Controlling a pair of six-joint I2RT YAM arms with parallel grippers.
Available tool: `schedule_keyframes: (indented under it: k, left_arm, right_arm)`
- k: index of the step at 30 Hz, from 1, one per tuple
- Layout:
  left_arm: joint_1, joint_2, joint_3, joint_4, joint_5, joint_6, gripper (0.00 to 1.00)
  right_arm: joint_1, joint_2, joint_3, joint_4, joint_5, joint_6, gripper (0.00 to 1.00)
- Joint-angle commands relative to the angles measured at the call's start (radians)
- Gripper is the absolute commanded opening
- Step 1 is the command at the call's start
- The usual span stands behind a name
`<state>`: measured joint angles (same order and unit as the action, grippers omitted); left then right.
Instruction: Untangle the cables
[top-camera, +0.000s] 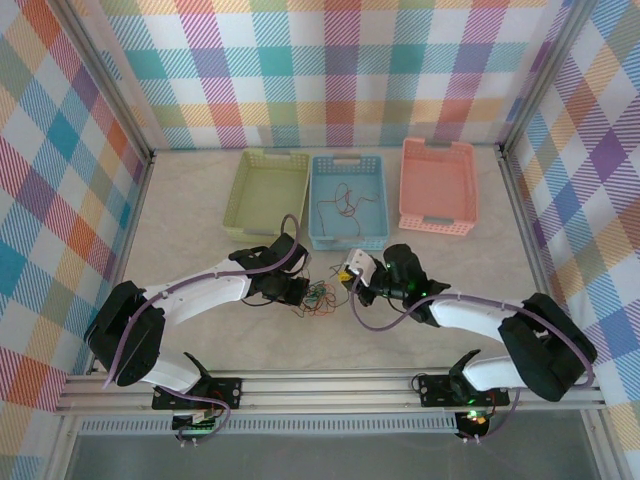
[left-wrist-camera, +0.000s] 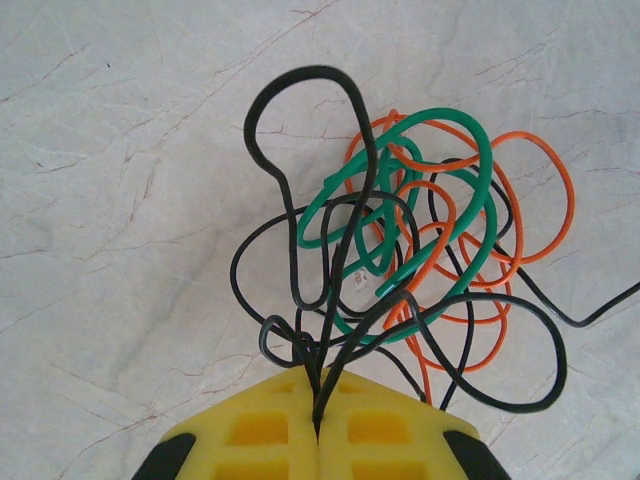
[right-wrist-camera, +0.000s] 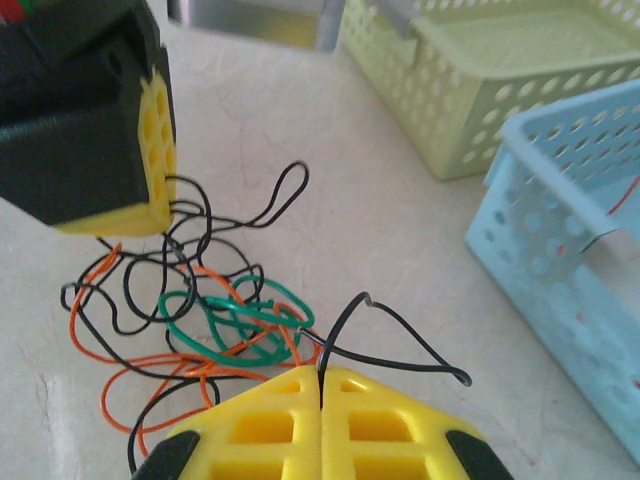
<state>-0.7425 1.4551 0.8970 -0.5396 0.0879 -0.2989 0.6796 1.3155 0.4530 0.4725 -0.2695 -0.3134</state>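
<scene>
The cables (top-camera: 320, 297) lie as one tangle of black, green and orange-red wires on the table between my two grippers. In the left wrist view the tangle (left-wrist-camera: 410, 250) spreads just beyond my left gripper (left-wrist-camera: 318, 405), which is shut on a few black strands. My right gripper (right-wrist-camera: 320, 385) is shut on a black cable (right-wrist-camera: 400, 335) that in the right wrist view loops off to the right, with the green and orange loops (right-wrist-camera: 230, 320) to its left. The left gripper (right-wrist-camera: 165, 190) hangs over the left side of the tangle. Seen from above, the left gripper (top-camera: 300, 292) and right gripper (top-camera: 352, 284) flank the tangle.
Three baskets stand in a row behind the tangle: green (top-camera: 268, 222), blue (top-camera: 347, 244) with thin wires (top-camera: 345, 205) lying in it, and pink (top-camera: 437, 226). The green basket (right-wrist-camera: 500, 110) and blue basket (right-wrist-camera: 560, 250) are close on the right in the right wrist view.
</scene>
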Motion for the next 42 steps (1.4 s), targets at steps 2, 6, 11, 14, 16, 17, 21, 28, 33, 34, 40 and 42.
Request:
schedule_keyframes:
  k: [2,6,11,14,16,17,21,28,33,34,40,42]
  left_arm:
    - [0.008,-0.009,-0.007,0.009,0.015,-0.004,0.0]
    - [0.008,-0.006,-0.007,0.009,0.015,-0.004,0.0]
    - [0.008,-0.001,-0.004,0.007,0.019,-0.004,0.0]
    - [0.008,0.0,-0.005,0.007,0.02,-0.003,0.0]
    - [0.008,-0.002,-0.006,0.009,0.02,-0.003,0.0]
    - [0.008,-0.002,-0.005,0.009,0.02,-0.003,0.0]
    - [0.008,-0.004,-0.006,0.011,0.021,-0.003,0.0]
    - [0.008,0.004,0.012,0.013,0.03,0.006,0.19]
    - [0.006,-0.048,0.038,-0.009,0.056,0.005,0.36]
    - [0.006,-0.063,0.045,-0.014,0.053,0.003,0.4]
    - [-0.007,-0.108,0.126,0.03,0.127,0.009,0.49]
    - [-0.022,-0.078,0.17,0.039,0.111,0.017,0.48]
  right_arm:
    - [-0.009,-0.061,-0.045,0.167,0.149,0.093,0.0]
    - [-0.021,-0.109,-0.105,0.292,0.242,0.142,0.0]
    - [-0.072,-0.122,-0.132,0.343,0.339,0.297,0.0]
    - [-0.086,-0.105,-0.136,0.363,0.328,0.32,0.0]
    - [-0.086,-0.102,-0.134,0.363,0.309,0.318,0.0]
    - [-0.086,-0.104,-0.135,0.363,0.304,0.318,0.0]
    - [-0.086,-0.105,-0.142,0.375,0.303,0.313,0.0]
    - [-0.088,-0.097,-0.142,0.375,0.288,0.313,0.0]
    - [-0.087,-0.079,-0.124,0.351,0.282,0.308,0.0]
    - [-0.087,-0.081,-0.125,0.353,0.281,0.309,0.0]
    - [-0.089,-0.078,-0.125,0.362,0.277,0.317,0.0]
    - [-0.091,-0.073,-0.122,0.36,0.276,0.319,0.0]
